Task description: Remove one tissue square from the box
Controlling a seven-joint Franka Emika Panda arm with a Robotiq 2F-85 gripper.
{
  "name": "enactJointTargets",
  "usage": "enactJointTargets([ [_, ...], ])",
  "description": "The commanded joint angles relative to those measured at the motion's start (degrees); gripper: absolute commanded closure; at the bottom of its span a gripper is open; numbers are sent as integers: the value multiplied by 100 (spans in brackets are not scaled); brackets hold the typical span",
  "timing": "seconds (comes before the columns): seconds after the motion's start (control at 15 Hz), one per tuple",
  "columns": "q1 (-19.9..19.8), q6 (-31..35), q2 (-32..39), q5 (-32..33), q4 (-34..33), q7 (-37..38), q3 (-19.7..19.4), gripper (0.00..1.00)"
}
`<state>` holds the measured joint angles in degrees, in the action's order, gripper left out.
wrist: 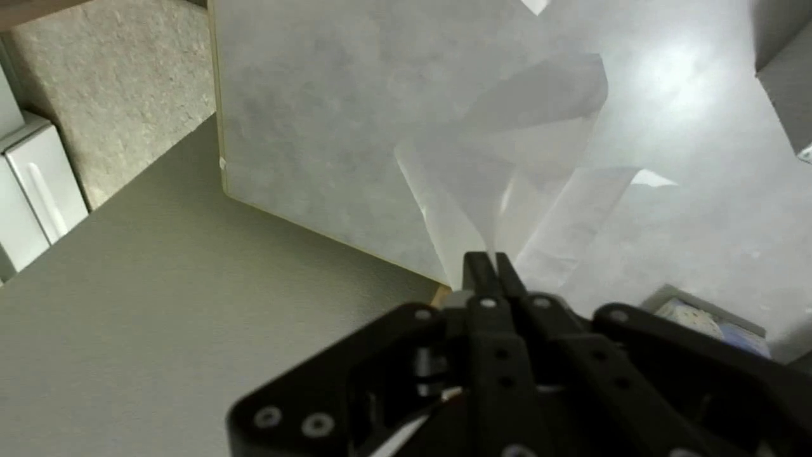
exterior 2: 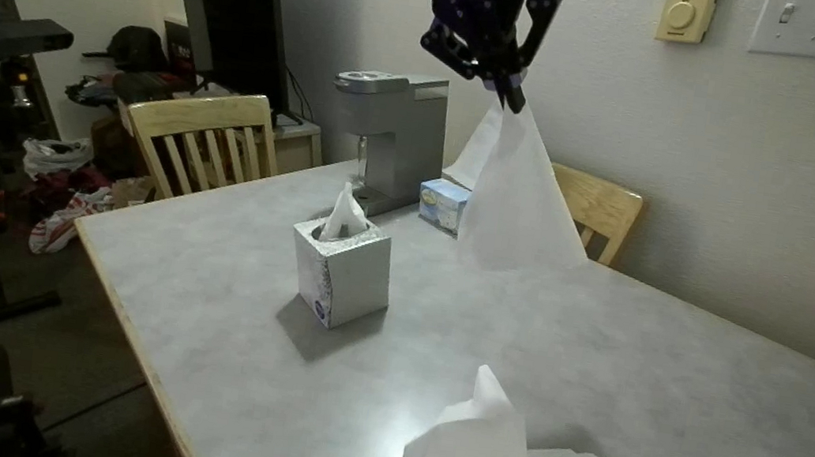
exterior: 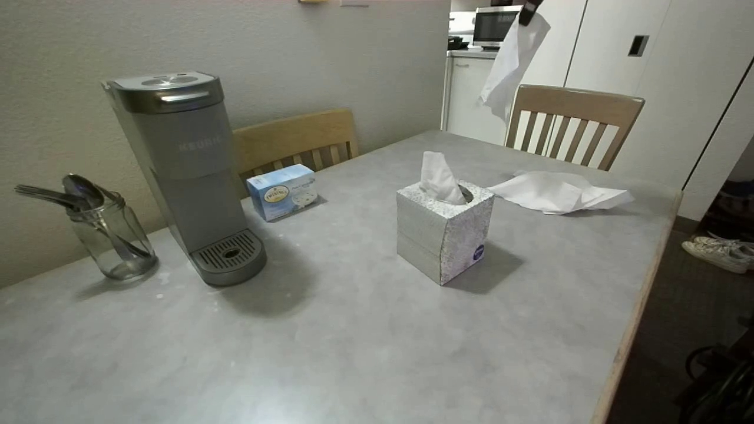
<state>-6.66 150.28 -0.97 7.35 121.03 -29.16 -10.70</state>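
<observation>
1. White tissue (exterior 2: 534,206) is held by the gripper (exterior 2: 509,98), above the level of the table (exterior 2: 703,397). The two fingers (wrist: 476,274) are pressed together, and the gathered top of this tissue is clamped between them.

2. So small a pinch is probably used because only a narrow tip of paper is offered by the tissue box (exterior: 419,235); this can be judged from the next tissue (exterior: 440,179), which is seen standing out of the opening.

3. The height is likely needed so that the whole sheet is held clear of the box. No link between them is seen, so the removal itself can be judged as done.

4. The box is placed well apart from the coffee machine (exterior: 191,141) and the tea box (exterior: 287,191), perhaps so that it can be reached without these being struck. The jar (exterior: 103,241) is placed beside the machine, presumably out of the way.

5. For the loose tissue (exterior: 556,191), crumpled on the table, no purpose can be told.

6. In both exterior views the held sheet is found directly below the fingertips, widened downwards; in the wrist view it is spread ahead of them. By its lower corners nothing seems to be touched.
</observation>
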Motion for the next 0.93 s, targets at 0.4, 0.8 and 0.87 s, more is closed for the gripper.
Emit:
enactJointTargets([
  [0.4, -554, 612, 1027, -92, 270, -125, -51, 100],
  [0.8, -788, 587, 1648, -77, 190, -43, 33, 100],
  [0.87, -806, 564, 1757, -41, 173, 12, 24, 100],
])
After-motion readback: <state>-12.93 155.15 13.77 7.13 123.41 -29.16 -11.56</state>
